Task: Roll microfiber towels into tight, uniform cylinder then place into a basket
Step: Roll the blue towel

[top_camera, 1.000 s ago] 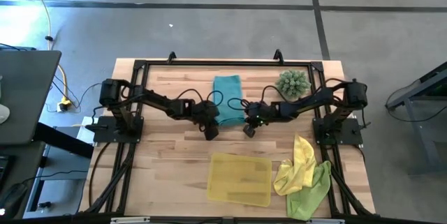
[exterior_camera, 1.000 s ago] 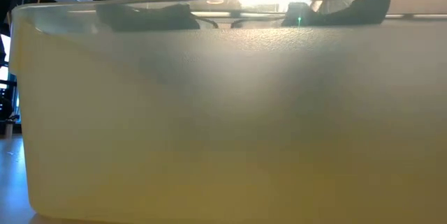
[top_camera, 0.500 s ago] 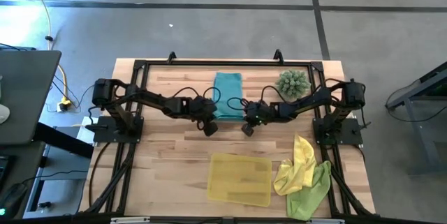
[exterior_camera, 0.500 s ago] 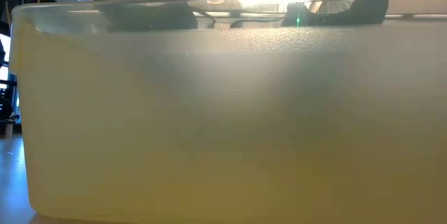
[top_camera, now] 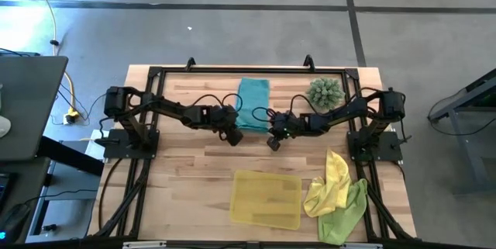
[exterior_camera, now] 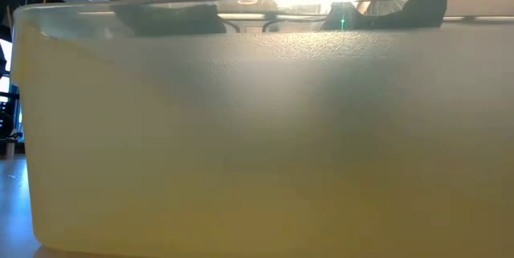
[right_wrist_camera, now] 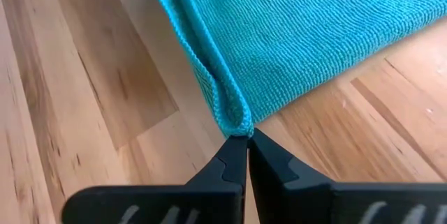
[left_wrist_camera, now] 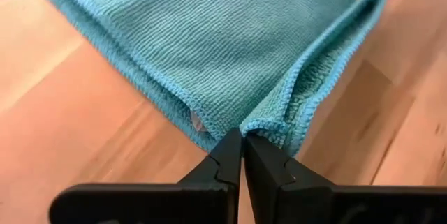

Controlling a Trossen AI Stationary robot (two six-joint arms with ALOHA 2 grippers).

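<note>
Pinching the near corners of the teal towel (top_camera: 252,103), both claws meet in the middle of the table (top_camera: 186,164) in the high view, a little below the centre of the frame. The left gripper (left_wrist_camera: 242,144) is clenched on one corner of this cloth, and in its wrist view the folded hem sits right at the tips of the two dark fingers. The right gripper (right_wrist_camera: 248,140) is clenched on the other corner in the same way, with the edge of the cloth rising from its tips. The towel lies flat on the wood at the upper centre of the high view, and it stretches away from the grippers toward the top edge of the table. The basket (top_camera: 266,198) stands at the lower centre of that frame, well apart from the teal cloth. Just to its right, at the lower right, the yellow towel (top_camera: 332,179) lies crumpled, touching the lime green towel (top_camera: 345,214). A spiky green plant (top_camera: 325,92) stands at the upper right, near the right arm. In the low view the yellow wall of the basket fills almost the whole frame.
</note>
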